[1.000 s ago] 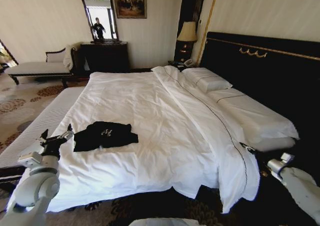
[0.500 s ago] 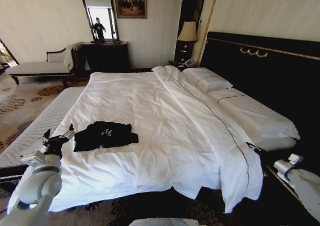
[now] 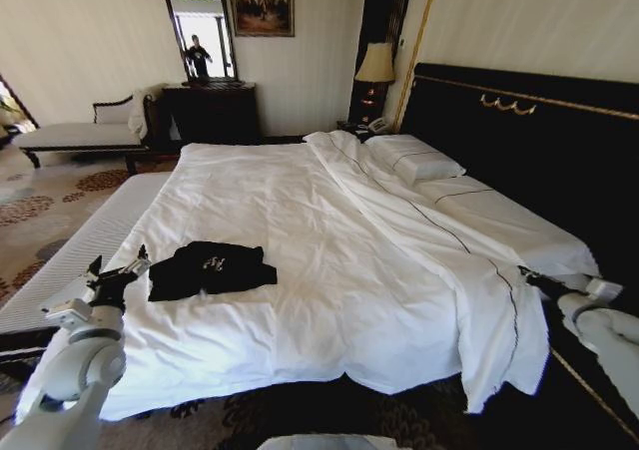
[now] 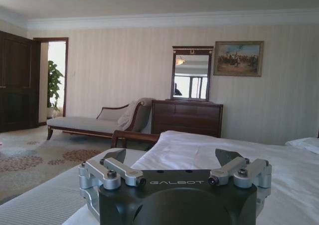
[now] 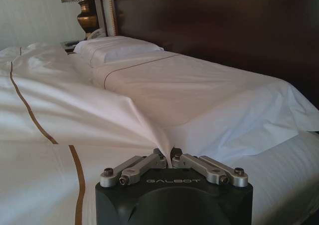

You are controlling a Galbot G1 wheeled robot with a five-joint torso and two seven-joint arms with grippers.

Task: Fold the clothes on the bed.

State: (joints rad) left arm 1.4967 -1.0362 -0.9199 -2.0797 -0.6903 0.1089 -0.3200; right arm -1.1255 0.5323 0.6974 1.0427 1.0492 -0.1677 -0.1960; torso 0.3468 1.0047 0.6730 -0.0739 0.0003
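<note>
The clothes [image 3: 212, 268], a black T-shirt with small white lettering, lie crumpled on the near left part of the bed [image 3: 329, 211], on its white duvet. My left gripper [image 3: 117, 263] hovers open just left of the shirt, apart from it; in the left wrist view the left gripper [image 4: 172, 160] has nothing between its spread fingers. At the bed's right side, near the headboard, my right gripper [image 3: 527, 275] is shut on the duvet's edge. The right wrist view shows the right gripper [image 5: 168, 157] pinching a fold of duvet [image 5: 99, 115].
A tall dark headboard [image 3: 519, 131] runs along the bed's right side, with pillows [image 3: 414, 159] in front of it. A lamp [image 3: 373, 66] stands at the far corner. Beyond the bed are a dark dresser with a mirror [image 3: 208, 111] and a pale chaise longue [image 3: 75, 133].
My right gripper has moved right, drawing the duvet's edge with it toward the headboard side. The left gripper and the shirt have stayed about where they were.
</note>
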